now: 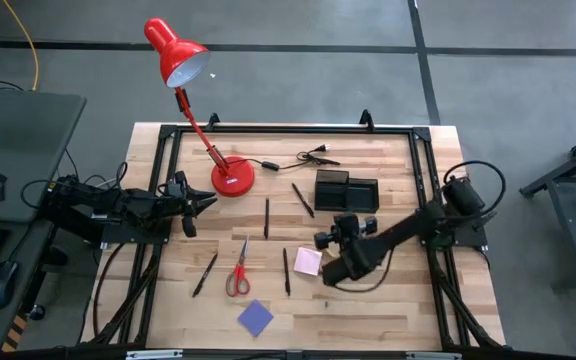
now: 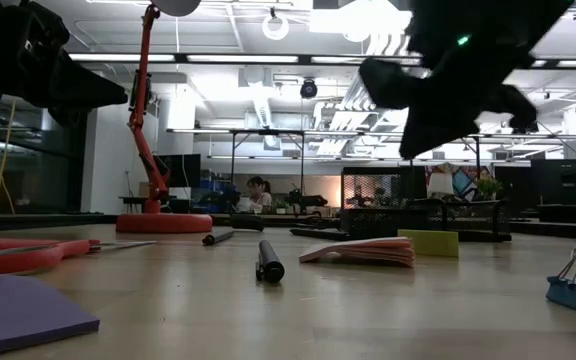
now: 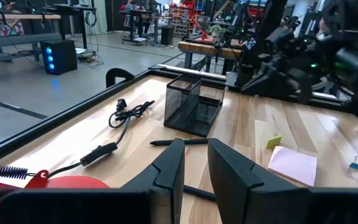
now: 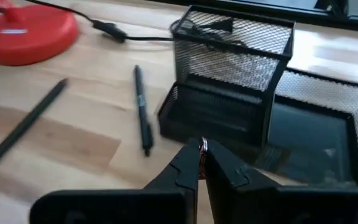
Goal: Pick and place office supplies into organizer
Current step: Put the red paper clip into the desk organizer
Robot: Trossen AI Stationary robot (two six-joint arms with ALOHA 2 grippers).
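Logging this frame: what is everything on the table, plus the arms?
desk lamp: one, red, back left of the table
cable with plug: one, black, right of the lamp base
organizer: one, black mesh, back centre-right
pens: four, dark, scattered mid-table
scissors: one, red-handled, front centre-left
pink note pad: one, centre
blue-purple note pad: one, front edge
yellow piece: one, beside the pink note pad
binder clip: one, blue, right side
left gripper: slightly open, empty, left of the lamp base
right gripper: shut, facing the organizer, by the pink note pad
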